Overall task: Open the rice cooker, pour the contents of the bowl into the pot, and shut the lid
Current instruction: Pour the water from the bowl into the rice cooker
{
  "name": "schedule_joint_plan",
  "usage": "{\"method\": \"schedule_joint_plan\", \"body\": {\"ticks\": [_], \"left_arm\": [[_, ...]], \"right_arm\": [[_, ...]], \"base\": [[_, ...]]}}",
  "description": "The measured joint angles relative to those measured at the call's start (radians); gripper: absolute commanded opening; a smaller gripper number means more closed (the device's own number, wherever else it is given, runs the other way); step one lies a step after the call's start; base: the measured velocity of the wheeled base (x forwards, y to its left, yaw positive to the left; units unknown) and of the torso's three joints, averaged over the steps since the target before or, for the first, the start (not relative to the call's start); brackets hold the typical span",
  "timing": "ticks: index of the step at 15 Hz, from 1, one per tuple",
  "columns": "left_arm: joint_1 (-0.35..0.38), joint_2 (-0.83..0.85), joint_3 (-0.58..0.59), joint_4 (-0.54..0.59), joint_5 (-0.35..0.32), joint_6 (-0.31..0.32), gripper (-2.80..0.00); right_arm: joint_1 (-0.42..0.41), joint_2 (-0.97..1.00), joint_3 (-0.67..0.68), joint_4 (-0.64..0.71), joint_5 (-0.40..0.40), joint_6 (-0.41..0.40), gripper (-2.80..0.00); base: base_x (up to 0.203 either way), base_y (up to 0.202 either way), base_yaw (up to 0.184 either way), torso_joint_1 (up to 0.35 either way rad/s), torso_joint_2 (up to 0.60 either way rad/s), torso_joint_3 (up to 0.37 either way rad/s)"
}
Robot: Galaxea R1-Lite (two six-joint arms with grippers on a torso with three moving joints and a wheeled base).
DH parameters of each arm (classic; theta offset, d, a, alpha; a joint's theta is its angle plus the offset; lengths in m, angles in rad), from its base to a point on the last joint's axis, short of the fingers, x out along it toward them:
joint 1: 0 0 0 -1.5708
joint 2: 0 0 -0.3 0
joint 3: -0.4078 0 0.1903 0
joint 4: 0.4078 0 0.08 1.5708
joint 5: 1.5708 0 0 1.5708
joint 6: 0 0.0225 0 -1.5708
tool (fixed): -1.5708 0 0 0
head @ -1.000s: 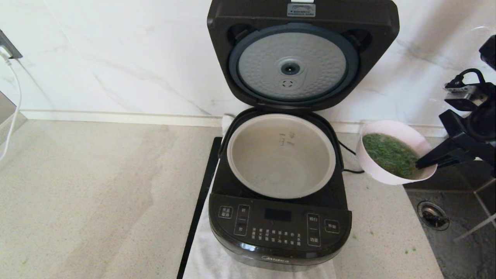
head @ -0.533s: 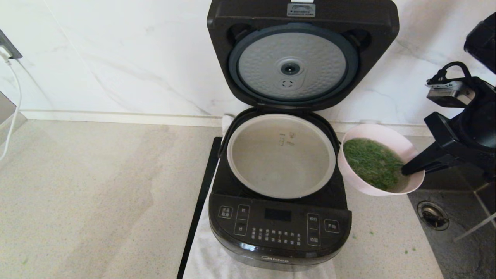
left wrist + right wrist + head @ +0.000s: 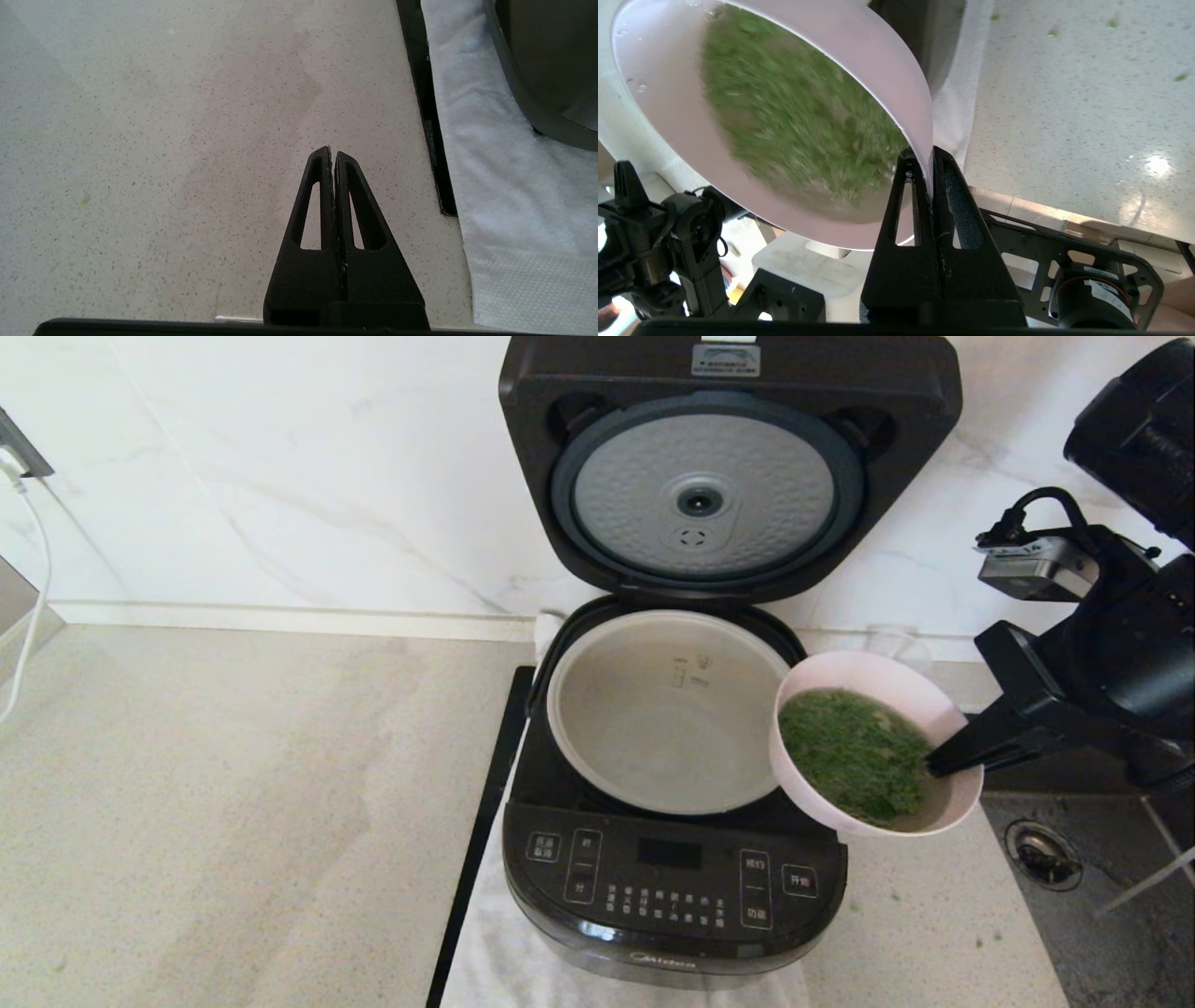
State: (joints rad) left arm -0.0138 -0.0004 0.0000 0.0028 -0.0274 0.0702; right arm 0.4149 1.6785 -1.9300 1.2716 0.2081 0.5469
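The black rice cooker (image 3: 672,887) stands with its lid (image 3: 728,467) raised against the wall, showing the dimpled silver disc. Its grey-beige pot (image 3: 653,728) looks empty. My right gripper (image 3: 934,767) (image 3: 927,156) is shut on the right rim of the pale pink bowl (image 3: 840,674) (image 3: 677,121), which hangs in the air over the cooker's right edge, overlapping the pot's rim. Chopped green herb bits (image 3: 854,756) (image 3: 794,107) float in water inside the bowl. My left gripper (image 3: 332,151) is shut and empty over the bare counter, left of the cooker.
A white cloth (image 3: 495,952) (image 3: 504,186) lies under the cooker, with a black strip (image 3: 481,831) (image 3: 427,116) along its left side. A dark sink with a drain (image 3: 1044,859) sits at the right. A white cable (image 3: 33,579) hangs at far left. Green flecks (image 3: 985,941) dot the counter.
My right gripper has carried the bowl leftward and a little toward me, from beside the cooker to over its right edge. The left arm and the lid have not moved.
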Motion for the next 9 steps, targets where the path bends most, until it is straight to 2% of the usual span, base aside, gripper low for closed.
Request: {"method": "schedule_joint_plan", "body": {"ticks": [3, 5, 9], "left_arm": [[0.0, 0.0, 0.0, 0.0, 0.0, 0.0, -2.8], [0.0, 0.0, 0.0, 0.0, 0.0, 0.0, -2.8], [0.0, 0.0, 0.0, 0.0, 0.0, 0.0, -2.8]], "right_arm": [[0.042, 0.016, -0.001, -0.036, -0.042, 0.016, -2.8], [0.068, 0.031, -0.001, -0.078, -0.055, 0.056, -2.8], [0.12, 0.066, -0.005, -0.123, -0.068, 0.068, -2.8]], "base": [[0.0, 0.0, 0.0, 0.0, 0.0, 0.0], [0.0, 0.0, 0.0, 0.0, 0.0, 0.0], [0.0, 0.0, 0.0, 0.0, 0.0, 0.0]]}}
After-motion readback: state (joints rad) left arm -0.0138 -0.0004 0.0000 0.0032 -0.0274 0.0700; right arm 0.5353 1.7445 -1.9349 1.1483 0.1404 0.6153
